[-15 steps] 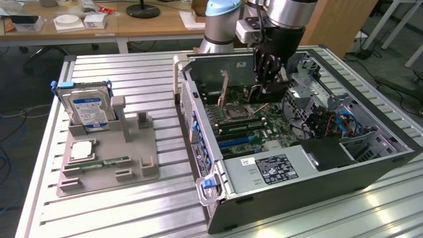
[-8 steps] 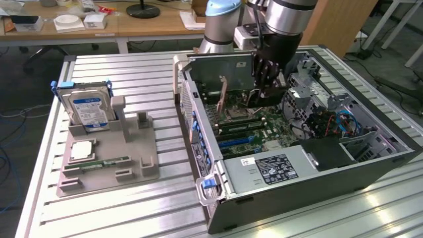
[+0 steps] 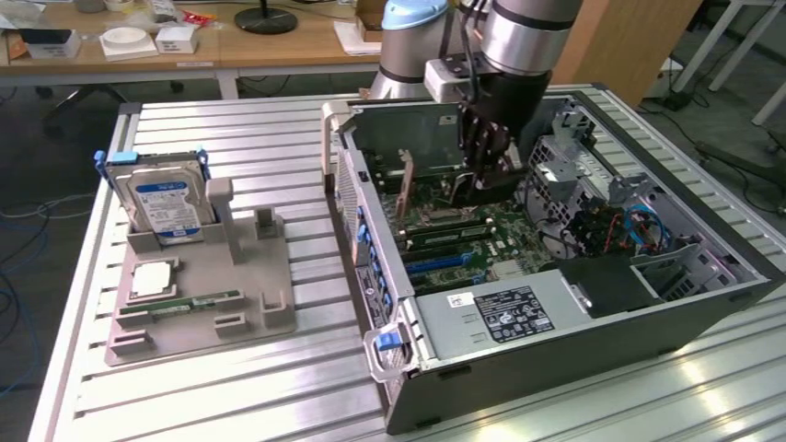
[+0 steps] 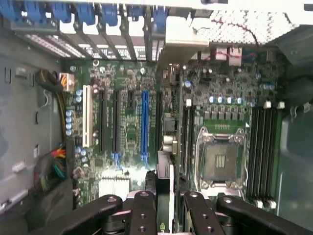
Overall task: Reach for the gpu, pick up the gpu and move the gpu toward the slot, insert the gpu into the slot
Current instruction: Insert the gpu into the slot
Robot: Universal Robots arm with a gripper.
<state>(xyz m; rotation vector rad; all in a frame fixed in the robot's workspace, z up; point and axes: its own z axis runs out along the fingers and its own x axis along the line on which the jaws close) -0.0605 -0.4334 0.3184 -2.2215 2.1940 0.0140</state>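
My gripper (image 3: pixel 485 175) reaches down into the open computer case (image 3: pixel 687 304), over the green motherboard (image 3: pixel 491 230). It is shut on the gpu (image 3: pixel 473 191), a thin dark card held upright. In the wrist view the gpu (image 4: pixel 165 169) runs edge-on away from my gripper (image 4: pixel 166 205), and its pale metal bracket (image 4: pixel 183 44) is near the case's rear wall. The long blue slot (image 4: pixel 144 122) lies parallel to the card and slightly to one side of it. In the exterior view the blue slot (image 3: pixel 443 262) sits nearer the camera than the gripper.
A grey holder (image 3: pixel 202 304) on the table at the exterior view's left carries a blue-labelled hard drive (image 3: pixel 166 207), a CPU chip (image 3: pixel 150 276) and a memory stick (image 3: pixel 184 302). On the board are the CPU socket (image 4: pixel 220 159), black memory slots (image 4: pixel 264 147) and a white slot (image 4: pixel 87 115).
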